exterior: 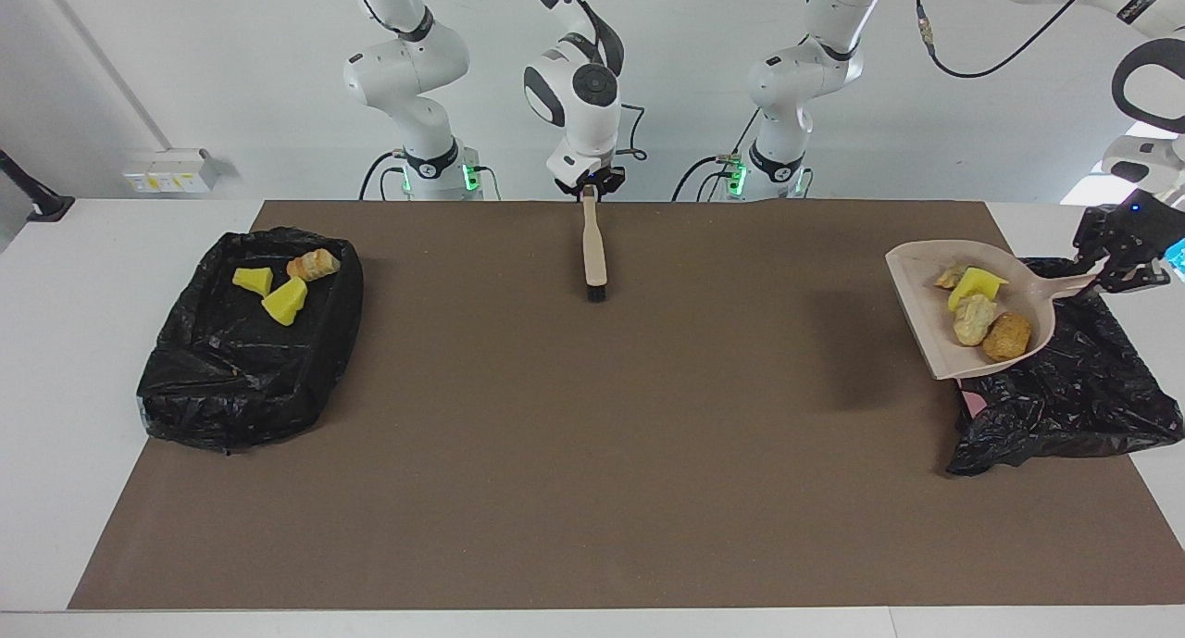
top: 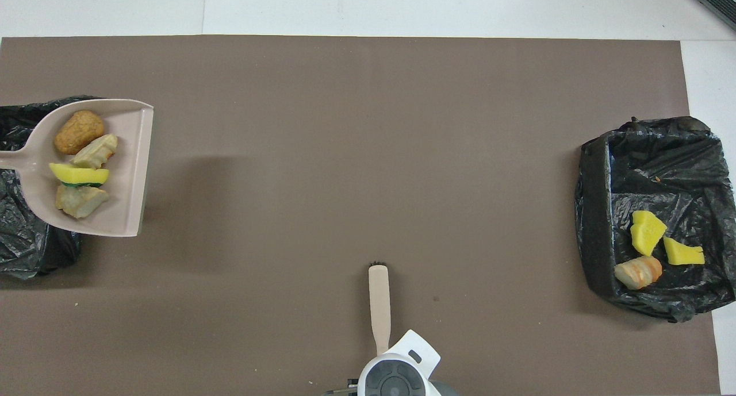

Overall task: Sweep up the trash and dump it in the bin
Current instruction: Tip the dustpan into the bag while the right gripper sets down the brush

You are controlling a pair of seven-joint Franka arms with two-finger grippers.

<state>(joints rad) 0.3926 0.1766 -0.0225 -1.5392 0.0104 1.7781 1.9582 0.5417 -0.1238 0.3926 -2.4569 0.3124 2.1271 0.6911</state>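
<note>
Bin (exterior: 185,397) lined with black plastic sits at the right arm's end of the brown mat (exterior: 592,490), holding three scraps (exterior: 282,286). At the mat's edge nearest the robots, the right gripper (exterior: 589,186) is at the brush (exterior: 592,249) handle's tip; whether it grips I cannot tell. The left gripper (exterior: 1106,272) is clamped on the dustpan (exterior: 926,286) handle, holding it raised over the rim of the second black-lined bin (exterior: 1065,406), trash (exterior: 981,309) piled inside the pan.
</note>
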